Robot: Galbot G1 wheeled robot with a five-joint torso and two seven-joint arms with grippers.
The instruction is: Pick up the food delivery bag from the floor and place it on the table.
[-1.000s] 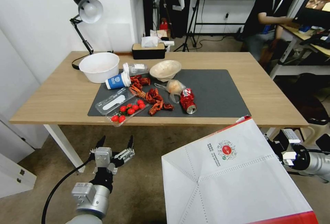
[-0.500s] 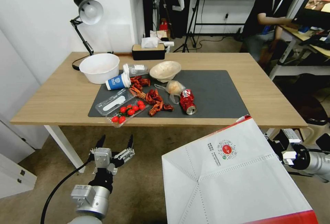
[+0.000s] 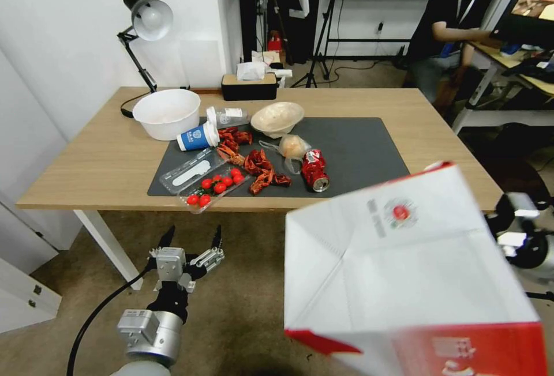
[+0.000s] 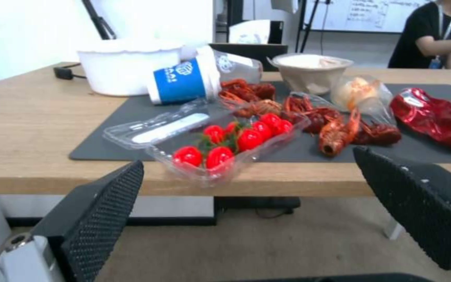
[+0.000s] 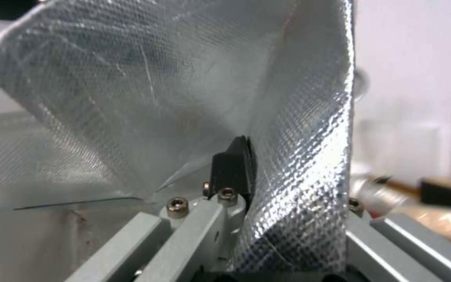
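Lifted higher and swung nearer the table [image 3: 104,162] than half a second back: food delivery bag [image 3: 415,272], now overlapping the front right edge, well off the floor [image 3: 242,307]. Left of table centre and below the edge, left gripper [image 3: 190,240] idle, fingers [image 4: 100,207] spread wide, holding nothing. Right of the clutter, bare mat [image 3: 369,151] offering landing room; right gripper [image 5: 239,172] clamped on the bag's foil wall.
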